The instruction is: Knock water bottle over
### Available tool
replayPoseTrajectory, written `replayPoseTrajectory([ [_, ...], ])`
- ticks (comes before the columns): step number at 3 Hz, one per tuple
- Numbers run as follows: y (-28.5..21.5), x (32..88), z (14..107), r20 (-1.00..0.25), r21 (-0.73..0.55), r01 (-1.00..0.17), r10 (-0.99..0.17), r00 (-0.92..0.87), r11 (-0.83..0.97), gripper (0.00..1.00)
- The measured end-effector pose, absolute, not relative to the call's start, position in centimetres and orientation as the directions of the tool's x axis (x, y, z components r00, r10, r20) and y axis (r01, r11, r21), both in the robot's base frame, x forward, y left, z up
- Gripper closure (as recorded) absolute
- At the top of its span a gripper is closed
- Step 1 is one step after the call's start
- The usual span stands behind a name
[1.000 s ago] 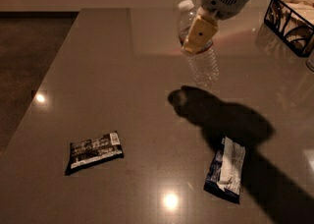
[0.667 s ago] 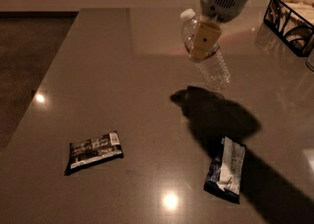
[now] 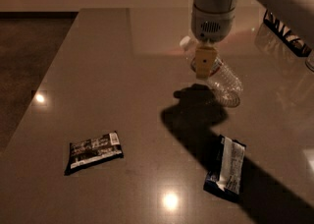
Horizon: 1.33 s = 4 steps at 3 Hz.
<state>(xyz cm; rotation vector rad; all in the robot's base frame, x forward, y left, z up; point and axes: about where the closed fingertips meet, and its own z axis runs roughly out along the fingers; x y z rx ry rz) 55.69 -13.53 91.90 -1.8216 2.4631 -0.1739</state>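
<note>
Bottle (image 3: 228,82) sits far right of centre on the table (image 3: 122,70), tilted, cap pointing far-left. Gripper (image 3: 205,69) hangs directly in front of its upper body; whether it is clenched or released cannot be told. A dark packet (image 3: 93,152) lies near-left and a blue-white packet (image 3: 225,170) near-right. Basket (image 3: 287,34) stands at the far right.

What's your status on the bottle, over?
Claw low, at upper half of water bottle. Bottle tilted steeply, cap up-left. Dark packet, blue packet nearer camera, apart.
</note>
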Motion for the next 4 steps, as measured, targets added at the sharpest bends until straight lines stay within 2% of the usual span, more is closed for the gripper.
replayPoseTrajectory([
  [1,-13.8,55.8,89.2,0.111,-0.119,-0.960,-0.957,-0.268,0.255,0.36],
  [2,-13.9,55.0,88.3,0.130,-0.128,-0.969,-0.965,-0.228,0.212,0.12],
  [3,-13.6,55.5,88.2,0.114,-0.145,-0.967,-0.967,-0.227,0.209,0.00],
  [4,-13.4,55.9,88.2,0.102,-0.159,-0.965,-0.969,-0.225,0.207,0.00],
])
